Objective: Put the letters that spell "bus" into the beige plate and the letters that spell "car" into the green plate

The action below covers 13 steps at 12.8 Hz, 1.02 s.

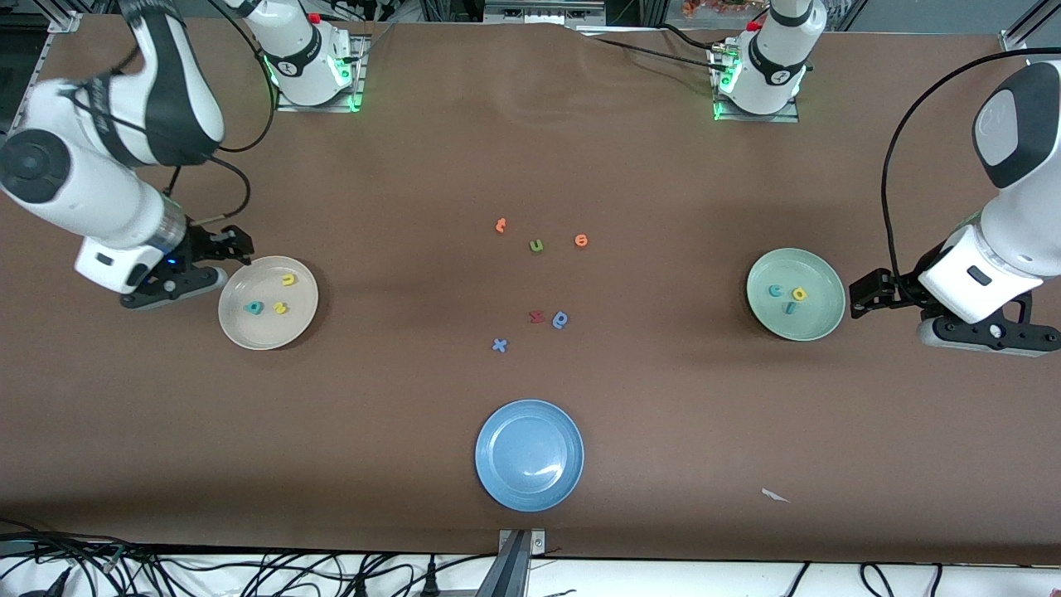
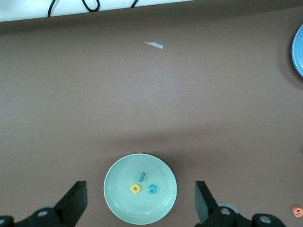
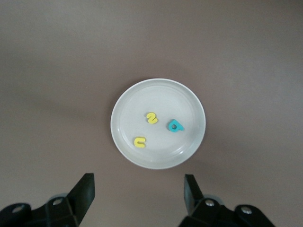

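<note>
The teal b, yellow u and yellow s lie in the beige plate; the teal c, yellow a and teal r in the green plate. The right gripper and the left gripper are each beside their plate, jaws open, empty.

Light: even, bright, cast from overhead | Shadows: soft, thrown beside arms onto table | Glare: highlight seen on blue plate | Blur: right arm's upper links smeared
</note>
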{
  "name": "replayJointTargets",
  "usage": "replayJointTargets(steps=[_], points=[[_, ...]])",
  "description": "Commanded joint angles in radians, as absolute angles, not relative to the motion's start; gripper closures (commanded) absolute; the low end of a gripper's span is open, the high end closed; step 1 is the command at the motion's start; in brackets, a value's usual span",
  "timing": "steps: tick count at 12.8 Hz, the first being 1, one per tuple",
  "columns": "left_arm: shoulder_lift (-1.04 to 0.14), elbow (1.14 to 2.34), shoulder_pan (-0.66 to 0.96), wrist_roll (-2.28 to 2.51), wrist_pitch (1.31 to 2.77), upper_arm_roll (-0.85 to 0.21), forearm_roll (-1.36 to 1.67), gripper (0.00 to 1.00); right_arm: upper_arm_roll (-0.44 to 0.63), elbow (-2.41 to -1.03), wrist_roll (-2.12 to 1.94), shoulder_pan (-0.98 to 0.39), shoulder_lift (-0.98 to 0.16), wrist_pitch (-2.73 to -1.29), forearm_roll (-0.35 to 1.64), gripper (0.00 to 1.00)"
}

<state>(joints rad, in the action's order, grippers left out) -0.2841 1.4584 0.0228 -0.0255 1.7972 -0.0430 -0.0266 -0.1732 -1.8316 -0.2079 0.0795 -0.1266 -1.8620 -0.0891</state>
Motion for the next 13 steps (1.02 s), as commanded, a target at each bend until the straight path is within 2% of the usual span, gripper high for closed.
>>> replayJointTargets(steps=[1, 3, 11, 12, 13], points=[[-0.282, 1.442, 0.025, -0.041, 1.779, -0.038, 0.005, 0.0, -0.053, -1.654, -0.218, -0.018, -0.133, -1.677, -0.055, 0.14], [-0.282, 1.442, 0.025, -0.041, 1.779, -0.038, 0.006, 0.0, 0.009, -1.603, -0.23, -0.06, -0.126, -1.615, -0.055, 0.14], [-0.282, 1.442, 0.025, -0.04, 1.779, -0.038, 0.005, 0.0, 0.035, -1.508, -0.252, -0.055, -0.104, -1.504, -0.061, 0.14], [-0.282, 1.442, 0.023, -0.041, 1.779, -0.038, 0.005, 0.0, 0.046, -1.491, -0.252, -0.055, -0.104, -1.484, -0.063, 0.11], [-0.281, 1.442, 0.023, -0.04, 1.779, -0.038, 0.005, 0.0, 0.048, -1.49, -0.25, -0.055, -0.104, -1.477, -0.066, 0.01]])
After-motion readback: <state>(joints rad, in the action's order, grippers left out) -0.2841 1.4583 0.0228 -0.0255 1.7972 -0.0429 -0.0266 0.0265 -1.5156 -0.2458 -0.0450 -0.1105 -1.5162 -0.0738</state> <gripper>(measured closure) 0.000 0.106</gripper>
